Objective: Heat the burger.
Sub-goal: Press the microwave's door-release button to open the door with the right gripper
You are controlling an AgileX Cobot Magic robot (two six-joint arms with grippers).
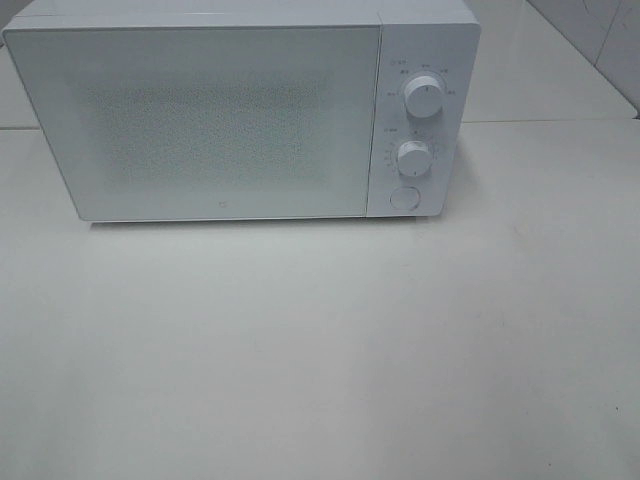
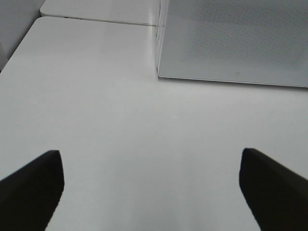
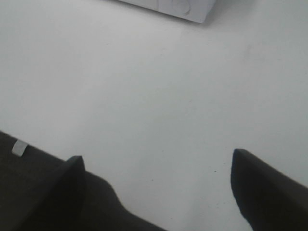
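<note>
Counted and listed: 1 microwave [image 1: 240,115] w/ 1 door [image 1: 150,100], 2 knobs [image 1: 424,97] and 1 round btn [image 1: 404,197], plus 1 left gripper [image 2: 150,152] and 1 right gripper [image 3: 156,155], 2 fingers [image 2: 29,187] ea.

White microwave [image 1: 240,110] at far side of tabletop [image 1: 320,350], a bit left of centre, front facing the near edge. Door [image 1: 200,120] closed, pale, w/ speckled mesh window and a small mark at bottom centre. Control panel [image 1: 450,130] on its right end: 2 round white knobs stacked, upper knob [image 1: 424,98] over lower knob [image 1: 412,157], markings around them too small to read. Round button [image 1: 404,197] just below the knobs. Tabletop plain white, matte. Seam runs level w/ the microwave's sides, 2nd white slab [image 1: 540,70] beyond it. Tiled wall [image 1: 610,30] at far right corner.
</note>
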